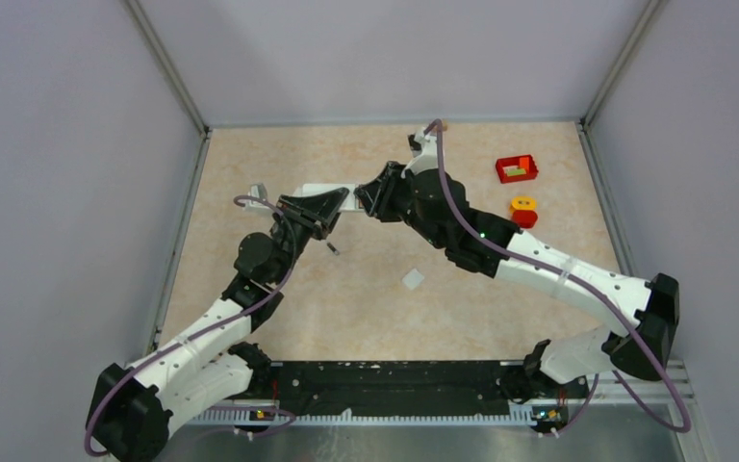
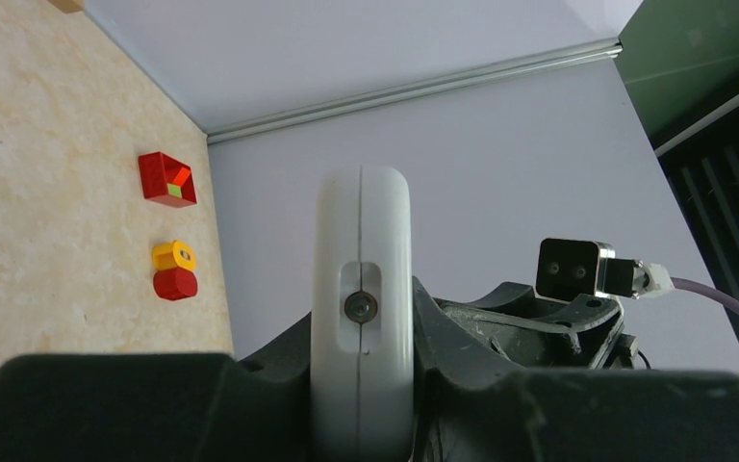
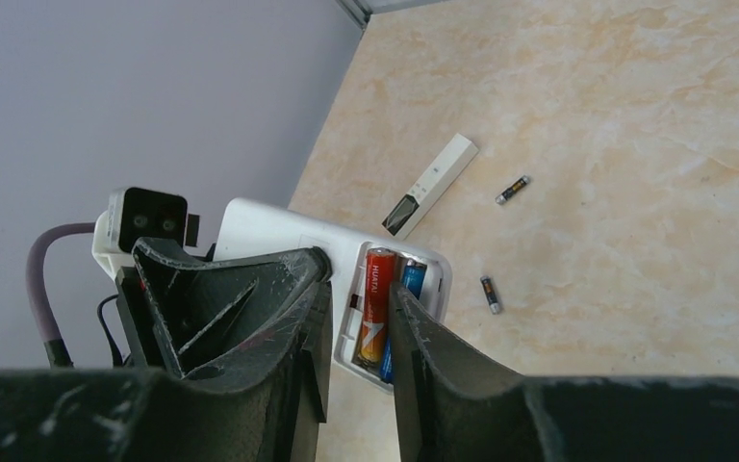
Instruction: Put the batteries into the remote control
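Observation:
My left gripper (image 2: 363,409) is shut on the white remote control (image 2: 363,289), which it holds edge-on above the table (image 1: 319,192). The remote control (image 3: 279,231) has its back compartment open, with a red battery (image 3: 376,303) and a blue battery (image 3: 410,279) lying side by side inside. My right gripper (image 3: 358,279) hovers over that compartment, open, its fingers apart on either side of the red battery. In the top view the right gripper (image 1: 366,197) meets the left gripper (image 1: 316,212) at the remote. Two loose batteries (image 3: 513,190) (image 3: 490,295) lie on the table.
A long white bar with a dark label (image 3: 430,183) lies on the table beyond the remote. A red box (image 1: 517,169) and a yellow-and-red block (image 1: 523,211) sit at the back right. A small white square (image 1: 413,279) lies mid-table. Walls enclose the table on three sides.

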You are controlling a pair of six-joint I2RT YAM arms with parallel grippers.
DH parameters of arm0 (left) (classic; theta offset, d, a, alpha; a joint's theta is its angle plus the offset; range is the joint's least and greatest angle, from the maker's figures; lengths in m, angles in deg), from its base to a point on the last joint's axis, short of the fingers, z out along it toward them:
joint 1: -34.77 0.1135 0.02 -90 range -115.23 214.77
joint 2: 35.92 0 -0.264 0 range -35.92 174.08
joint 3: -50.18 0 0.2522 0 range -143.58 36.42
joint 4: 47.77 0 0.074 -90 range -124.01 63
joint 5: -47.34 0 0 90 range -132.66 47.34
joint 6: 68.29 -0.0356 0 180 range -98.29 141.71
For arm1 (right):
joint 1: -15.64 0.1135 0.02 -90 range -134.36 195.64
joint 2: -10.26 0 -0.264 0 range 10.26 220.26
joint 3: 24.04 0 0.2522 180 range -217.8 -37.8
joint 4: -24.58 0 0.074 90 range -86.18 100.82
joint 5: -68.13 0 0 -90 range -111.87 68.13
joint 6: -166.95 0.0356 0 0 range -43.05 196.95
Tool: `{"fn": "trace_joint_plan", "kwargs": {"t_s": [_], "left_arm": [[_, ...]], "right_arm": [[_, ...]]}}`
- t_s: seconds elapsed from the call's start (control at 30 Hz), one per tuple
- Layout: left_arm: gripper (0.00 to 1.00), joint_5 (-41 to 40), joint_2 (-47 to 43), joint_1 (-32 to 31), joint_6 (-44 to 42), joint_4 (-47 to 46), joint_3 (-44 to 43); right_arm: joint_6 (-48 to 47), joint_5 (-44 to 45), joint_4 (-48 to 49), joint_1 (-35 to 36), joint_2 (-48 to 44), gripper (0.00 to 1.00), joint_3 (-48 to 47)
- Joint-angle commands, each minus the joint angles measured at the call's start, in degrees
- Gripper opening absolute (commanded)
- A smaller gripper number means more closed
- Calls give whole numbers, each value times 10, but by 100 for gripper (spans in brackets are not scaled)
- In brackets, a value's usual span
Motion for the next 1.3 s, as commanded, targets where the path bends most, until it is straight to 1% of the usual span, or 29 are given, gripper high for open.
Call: {"fn": "trace_joint_plan", "kwargs": {"t_s": [0.0, 0.13, 0.23, 0.27, 0.37, 0.4, 0.43, 0.47, 0.5, 0.53, 0.63, 0.77, 0.8, 0.9, 1.13, 1.27], "left_arm": [[0, -8, -6, 3, 0, -74, -10], [0, -15, -13, 3, -13, -65, -9], [0, -18, -18, 2, -28, -62, -8], [0, -19, -19, 2, -32, -59, -9], [0, -18, -20, 3, -45, -55, -9], [0, -18, -19, 3, -47, -55, -10], [0, -17, -18, 4, -50, -56, -9], [0, -17, -17, 4, -51, -60, -9], [0, -16, -16, 5, -52, -65, -7], [0, -16, -15, 5, -55, -71, -6], [0, -18, -15, 6, -66, -82, -5], [0, -20, -19, 6, -82, -88, -7], [0, -20, -21, 6, -85, -87, -8], [0, -22, -26, 6, -91, -86, -8], [0, -10, -31, 6, -80, -88, -4], [0, 0, -30, 6, -73, -95, -3]], "right_arm": [[-3, 5, -28, 5, -28, 30, -25], [-2, 8, -48, 5, -38, 36, -40], [-6, -7, -57, 5, -44, 43, -54], [-5, -12, -65, 5, -45, 47, -60], [9, -26, -88, 5, -49, 60, -75], [22, -29, -101, 3, -51, 68, -81], [43, -32, -113, 2, -53, 75, -85], [77, -29, -125, -2, -57, 80, -83], [111, -27, -122, -3, -62, 87, -71], [145, -34, -92, -3, -70, 92, -49], [259, -63, -19, -3, -82, 94, 0], [388, -64, 66, -3, -102, 95, 77], [410, -63, 73, -4, -104, 95, 88], [459, -67, 94, -4, -101, 95, 99], [525, -61, 174, -9, -87, 93, 130], [568, -93, 199, -19, -63, 91, 133]]}}
